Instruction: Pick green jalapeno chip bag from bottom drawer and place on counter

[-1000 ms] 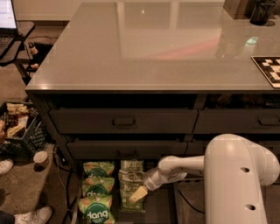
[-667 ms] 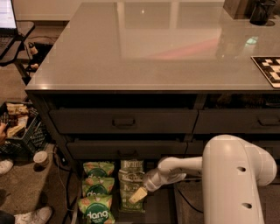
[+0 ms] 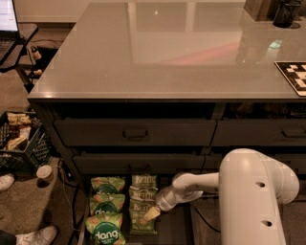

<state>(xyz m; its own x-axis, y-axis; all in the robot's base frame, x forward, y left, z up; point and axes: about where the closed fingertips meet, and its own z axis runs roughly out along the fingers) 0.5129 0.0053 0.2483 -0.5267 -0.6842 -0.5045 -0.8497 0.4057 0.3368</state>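
- The white arm (image 3: 196,184) reaches left and downward from the robot's bulky white body (image 3: 258,201), low in front of the cabinet.
- The gripper (image 3: 153,213) hangs over the open bottom drawer (image 3: 174,229). Its pale tip is at the right edge of the column of olive bags.
- Whether the gripper is open or closed cannot be told, nor whether it touches a bag.
- On the floor at far left are one black crate (image 3: 21,143) and one paper cup (image 3: 45,172).
- Three bright green bags (image 3: 106,206) lie in a column at the drawer's left. "dang" reads clearly on the nearest one.
- Just beside them on the right is a column of olive bags, at least three, each with a pale band that seems to read "Kettle".
- The green jalapeno chip bag (image 3: 139,210) nearest the gripper's tip lies flat in that column, inside the drawer.
- Above, the closed dark drawers (image 3: 136,133) have recessed handles.
- The glossy grey table (image 3: 158,52) carries one checkered board (image 3: 292,76) at its right edge and one dark cup (image 3: 286,13) at the far right corner.
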